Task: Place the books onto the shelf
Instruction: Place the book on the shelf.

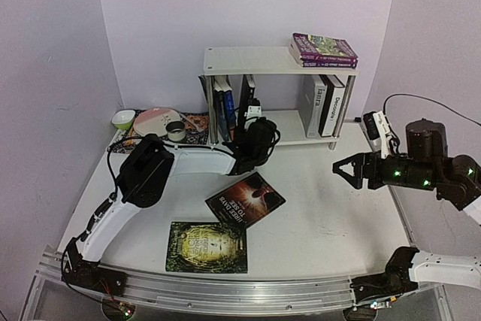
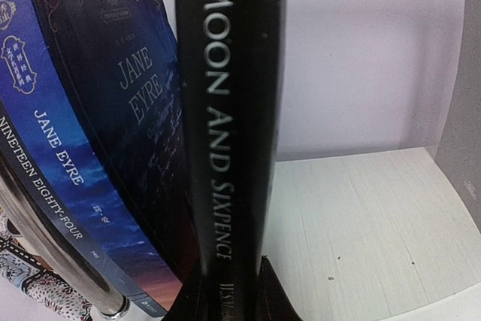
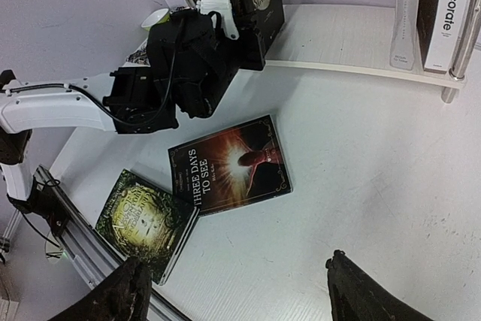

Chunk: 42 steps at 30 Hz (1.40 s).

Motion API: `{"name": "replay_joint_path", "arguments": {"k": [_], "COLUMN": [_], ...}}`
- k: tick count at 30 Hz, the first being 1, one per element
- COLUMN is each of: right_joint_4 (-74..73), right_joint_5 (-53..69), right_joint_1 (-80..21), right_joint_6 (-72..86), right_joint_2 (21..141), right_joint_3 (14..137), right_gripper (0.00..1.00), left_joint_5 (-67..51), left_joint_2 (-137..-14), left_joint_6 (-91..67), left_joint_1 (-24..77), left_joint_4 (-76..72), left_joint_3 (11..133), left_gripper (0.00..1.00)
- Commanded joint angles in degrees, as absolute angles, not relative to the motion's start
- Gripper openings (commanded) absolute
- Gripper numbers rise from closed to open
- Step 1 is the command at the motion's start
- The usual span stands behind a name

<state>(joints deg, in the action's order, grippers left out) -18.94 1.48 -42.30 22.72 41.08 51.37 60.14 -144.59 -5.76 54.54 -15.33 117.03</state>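
Note:
The white shelf (image 1: 255, 59) stands at the back of the table. My left gripper (image 1: 252, 139) (image 2: 229, 295) is shut on the spine of a black book, "Moon and Sixpence" (image 2: 233, 110), held upright on the lower tier beside the leaning blue "Jane Eyre" (image 2: 113, 155). Two purple books (image 1: 325, 50) lie on the top tier. A white and a black book (image 1: 325, 105) stand at the lower right. "Three Days to See" (image 1: 245, 199) (image 3: 233, 163) and a green book (image 1: 207, 247) (image 3: 143, 219) lie flat on the table. My right gripper (image 1: 342, 171) (image 3: 237, 264) hovers open and empty above the table.
A patterned mat with dishes (image 1: 161, 122) and a green bowl (image 1: 123, 118) sit left of the shelf. An aluminium rail (image 1: 225, 291) runs along the near edge. A chrome shelf leg (image 3: 460, 65) stands at the lower tier's right front corner.

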Motion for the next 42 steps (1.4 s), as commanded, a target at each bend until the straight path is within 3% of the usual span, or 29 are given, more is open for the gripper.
{"name": "replay_joint_path", "arguments": {"k": [1, 11, 38, 42], "right_joint_4": [-18.02, -17.69, -16.96, -16.96], "right_joint_5": [1.85, 2.20, 2.92, 2.94], "right_joint_1": [-42.36, -42.44, -42.44, -42.39], "right_joint_6": [22.63, 23.16, 24.33, 24.33], "right_joint_2": [41.14, 41.23, 40.69, 40.44], "right_joint_3": [53.61, 53.33, 52.74, 52.65], "right_gripper": [0.81, 0.81, 0.81, 0.81], "left_joint_5": [61.89, 65.53, 69.13, 69.30], "left_joint_2": [-145.08, -147.29, -142.17, -141.82], "left_joint_6": [-5.36, -3.85, -6.06, -5.82], "left_joint_1": [53.64, 53.26, 52.56, 52.51], "left_joint_4": [-22.59, -22.72, -22.46, -22.32], "left_joint_3": [123.30, 125.45, 115.66, 115.58], "left_gripper": [0.00, 0.00, 0.00, 0.13]}}
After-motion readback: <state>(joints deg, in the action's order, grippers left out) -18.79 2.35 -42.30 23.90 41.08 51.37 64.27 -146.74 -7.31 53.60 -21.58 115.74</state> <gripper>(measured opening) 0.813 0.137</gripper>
